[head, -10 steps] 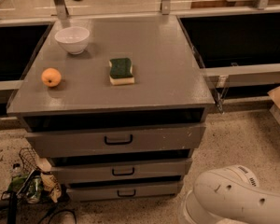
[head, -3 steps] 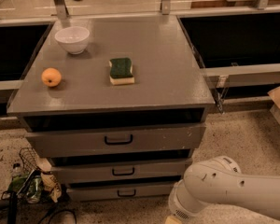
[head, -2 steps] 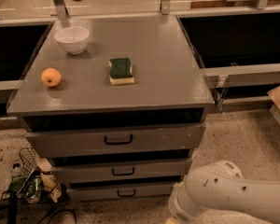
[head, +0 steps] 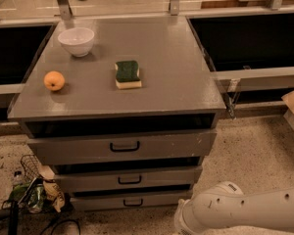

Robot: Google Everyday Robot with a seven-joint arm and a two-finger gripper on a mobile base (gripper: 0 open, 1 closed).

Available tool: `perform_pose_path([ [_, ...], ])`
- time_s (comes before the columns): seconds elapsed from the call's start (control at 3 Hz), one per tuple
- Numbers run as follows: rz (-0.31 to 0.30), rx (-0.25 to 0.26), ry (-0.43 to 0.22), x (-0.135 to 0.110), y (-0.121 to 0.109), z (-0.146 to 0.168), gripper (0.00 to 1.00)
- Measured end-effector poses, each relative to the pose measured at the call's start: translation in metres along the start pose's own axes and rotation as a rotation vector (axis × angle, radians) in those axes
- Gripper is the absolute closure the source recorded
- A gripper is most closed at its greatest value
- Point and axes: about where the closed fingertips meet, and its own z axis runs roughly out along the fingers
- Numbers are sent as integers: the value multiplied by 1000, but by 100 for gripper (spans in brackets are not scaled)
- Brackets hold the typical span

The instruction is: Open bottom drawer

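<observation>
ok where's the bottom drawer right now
In the camera view the bottom drawer sits lowest in the front of the grey cabinet, just under the middle drawer. The white arm is low at its right; the gripper is out of view.

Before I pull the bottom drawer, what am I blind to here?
- Gripper: not in the camera view, cut off past the bottom edge beyond the white arm.
- Bottom drawer: its right corner is covered by the arm.
- Drawer insides: hidden behind the fronts.
- Floor clutter: partly hidden where things overlap.
</observation>
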Motion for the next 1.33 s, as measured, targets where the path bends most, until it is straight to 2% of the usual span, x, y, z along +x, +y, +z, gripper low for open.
perform_pose_path([
  [0.33,0,-25,-35,7,-10,28,0],
  [0.67,-20,-80,-29,8,-24,61,0],
  [1.0,-20,-80,-29,8,-24,61,0],
  [1.33,-12,-112,-47,5,-19,92,0],
])
